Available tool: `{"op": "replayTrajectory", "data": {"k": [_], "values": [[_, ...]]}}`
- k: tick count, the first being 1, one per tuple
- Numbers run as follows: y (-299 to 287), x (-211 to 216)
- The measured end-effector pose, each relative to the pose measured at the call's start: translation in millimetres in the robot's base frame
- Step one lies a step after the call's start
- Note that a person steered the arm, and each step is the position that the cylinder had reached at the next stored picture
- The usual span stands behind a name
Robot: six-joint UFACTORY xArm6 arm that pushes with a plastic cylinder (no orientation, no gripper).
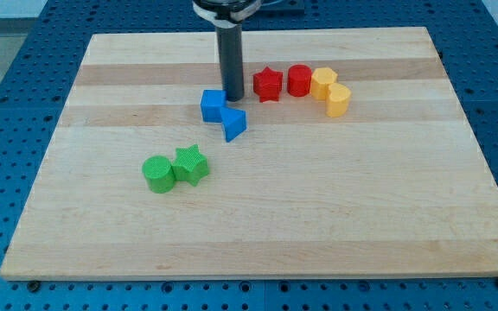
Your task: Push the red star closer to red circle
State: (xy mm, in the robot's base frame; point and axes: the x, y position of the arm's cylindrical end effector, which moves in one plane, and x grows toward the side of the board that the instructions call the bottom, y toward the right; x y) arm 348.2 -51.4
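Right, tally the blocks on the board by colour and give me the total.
Red: 2, the red star and the red circle
Blue: 2, the blue cube and the blue wedge
Yellow: 2, at and
Green: 2, the green circle and the green star
Total: 8

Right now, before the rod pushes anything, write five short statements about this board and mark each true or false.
1. My tip is at the view's left of the red star. True.
2. The red circle lies at the view's left of the red star. False: it lies at the star's right.
3. The green star sits beside the green circle. True.
4. The two yellow blocks lie near the view's bottom. False: they lie near the top, by the red circle.
5. There are three blue blocks. False: two.
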Motion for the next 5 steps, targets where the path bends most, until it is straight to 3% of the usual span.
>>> {"op": "replayTrajectory", "data": {"k": [5], "values": [[7.6, -31.6]]}}
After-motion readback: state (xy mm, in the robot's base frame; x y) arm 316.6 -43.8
